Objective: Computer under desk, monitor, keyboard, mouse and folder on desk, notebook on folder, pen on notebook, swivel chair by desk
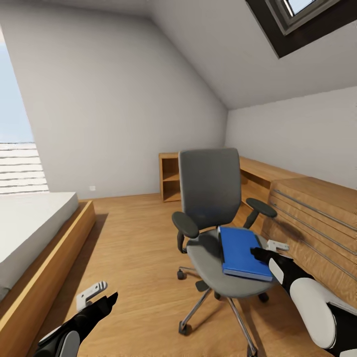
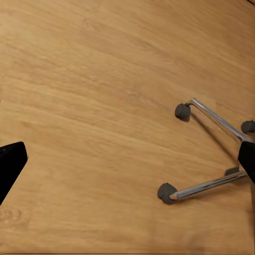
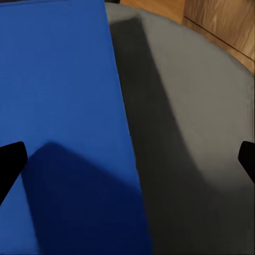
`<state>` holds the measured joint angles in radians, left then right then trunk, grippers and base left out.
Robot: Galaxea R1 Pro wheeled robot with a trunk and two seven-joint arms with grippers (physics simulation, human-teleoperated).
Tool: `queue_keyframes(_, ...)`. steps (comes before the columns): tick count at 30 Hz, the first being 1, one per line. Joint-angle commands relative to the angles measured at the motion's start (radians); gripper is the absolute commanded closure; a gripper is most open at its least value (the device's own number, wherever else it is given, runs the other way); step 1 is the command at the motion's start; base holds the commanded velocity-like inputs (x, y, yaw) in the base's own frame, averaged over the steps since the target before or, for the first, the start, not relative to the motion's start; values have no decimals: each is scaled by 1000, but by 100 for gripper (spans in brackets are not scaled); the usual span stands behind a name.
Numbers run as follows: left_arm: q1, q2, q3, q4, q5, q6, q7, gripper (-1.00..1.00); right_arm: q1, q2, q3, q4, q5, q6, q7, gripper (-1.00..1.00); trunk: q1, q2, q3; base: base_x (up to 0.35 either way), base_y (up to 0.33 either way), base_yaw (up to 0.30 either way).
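Chair [image 1: 210, 198]: one, grey, black armrests, chrome star base; stood on the wood floor [image 1: 134, 238] between the bed platform [image 1: 44, 267] and the drawer unit [image 1: 317, 223].
Folder [image 1: 241, 252]: one, blue, lay flat on the seat's right half, reaching to the seat's front edge.
Seat [image 3: 191, 133]: bare grey on the side beside the folder's long edge, seen from the right wrist.
Right gripper [image 1: 263, 254]: one, hung just over the folder's right edge; fingers spread wide apart, nothing between them; one dark fingertip [image 3: 10, 164] over the blue cover, the other over the grey seat.
Left gripper [image 1: 101, 296]: one, low over the floor, left of the chair; fingers parted, grasping nothing.
Casters: two seen clearly from the left wrist, e.g. [image 2: 166, 193], each on a chrome leg; a third partly at the picture's edge.
Shelf [image 1: 170, 177]: one, light wood, against the far wall behind the chair.
Skylight [image 1: 302, 20]: one, black-framed, in the sloped ceiling.
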<state>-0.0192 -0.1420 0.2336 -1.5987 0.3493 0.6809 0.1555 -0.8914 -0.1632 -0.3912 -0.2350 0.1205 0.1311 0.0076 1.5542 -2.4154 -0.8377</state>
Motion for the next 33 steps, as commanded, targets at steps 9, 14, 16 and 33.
queue_keyframes(9,-1,-1,1,-1,11,5,8,-100,0,1,-5,27,13,5,0,-100,0,0,-1,-188,0,0)
queue_keyframes(14,-1,-1,1,0,11,5,9,-100,0,1,-5,28,13,5,0,-100,0,0,-1,-19,0,0)
queue_keyframes(16,-1,-1,1,0,11,5,8,-100,0,1,-5,28,13,5,0,-100,0,0,-1,-2,0,0)
queue_keyframes(33,-1,-1,1,0,11,5,8,-100,0,1,-5,27,13,5,0,-100,0,0,-1,-75,0,0)
